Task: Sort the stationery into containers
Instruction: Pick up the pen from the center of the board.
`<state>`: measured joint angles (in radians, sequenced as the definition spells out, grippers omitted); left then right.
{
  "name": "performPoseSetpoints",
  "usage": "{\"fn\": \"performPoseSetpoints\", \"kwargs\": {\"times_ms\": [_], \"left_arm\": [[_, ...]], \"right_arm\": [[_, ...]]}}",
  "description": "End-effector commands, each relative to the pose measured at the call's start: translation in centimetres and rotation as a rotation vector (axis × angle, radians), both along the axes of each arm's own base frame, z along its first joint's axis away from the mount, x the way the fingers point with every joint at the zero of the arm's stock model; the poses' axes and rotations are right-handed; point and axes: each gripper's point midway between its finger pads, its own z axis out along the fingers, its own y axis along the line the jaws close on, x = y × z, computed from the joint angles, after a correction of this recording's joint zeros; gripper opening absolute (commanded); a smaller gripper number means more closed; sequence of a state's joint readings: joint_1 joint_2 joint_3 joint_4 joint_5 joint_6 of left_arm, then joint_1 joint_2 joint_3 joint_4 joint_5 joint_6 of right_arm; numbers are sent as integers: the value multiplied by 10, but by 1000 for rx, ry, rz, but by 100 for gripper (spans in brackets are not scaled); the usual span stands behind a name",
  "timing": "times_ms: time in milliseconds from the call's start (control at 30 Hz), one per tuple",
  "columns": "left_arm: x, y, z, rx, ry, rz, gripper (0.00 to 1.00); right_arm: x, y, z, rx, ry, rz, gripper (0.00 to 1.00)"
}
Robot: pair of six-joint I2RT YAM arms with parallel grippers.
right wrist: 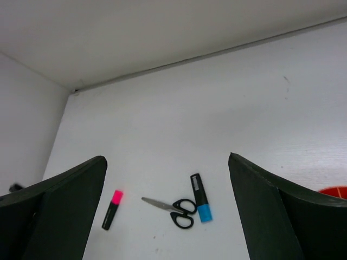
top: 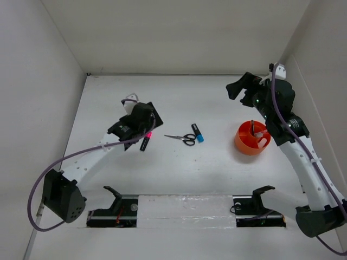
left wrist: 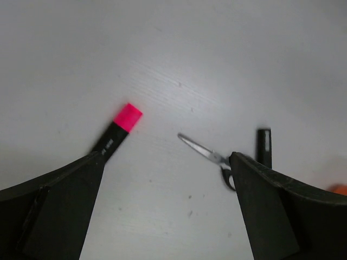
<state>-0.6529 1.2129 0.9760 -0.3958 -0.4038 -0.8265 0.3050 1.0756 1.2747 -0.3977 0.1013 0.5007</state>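
While the left fingers [left wrist: 57, 208] hang wide apart and empty over the pink-capped marker [top: 146, 141] on the tabletop [top: 179, 103], scissors [top: 181, 138] and a blue-capped marker [top: 197, 132] lie to its right, and the right fingers [right wrist: 59, 211], also wide and empty, hover beyond the orange cup [top: 239, 143].

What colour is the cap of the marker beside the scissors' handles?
Blue cap; right wrist view best.

The left gripper [left wrist: 167, 157] is spread wide, holding nothing. A pink marker [left wrist: 120, 127] lies beside one finger. Scissors [left wrist: 209, 156] and a black marker [left wrist: 263, 145] lie beside the other.
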Motion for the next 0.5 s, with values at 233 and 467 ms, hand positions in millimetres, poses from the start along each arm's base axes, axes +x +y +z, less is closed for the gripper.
{"fn": "performPoseSetpoints", "kwargs": {"times_ms": [233,467], "left_arm": [[31,35,-43,109,117,66,100],[20,31,-89,102,184,41,98]], "right_arm": [[-36,115,-11,-8,-47,439,100],[-63,127,-26,-28,-47,506,100]]}}
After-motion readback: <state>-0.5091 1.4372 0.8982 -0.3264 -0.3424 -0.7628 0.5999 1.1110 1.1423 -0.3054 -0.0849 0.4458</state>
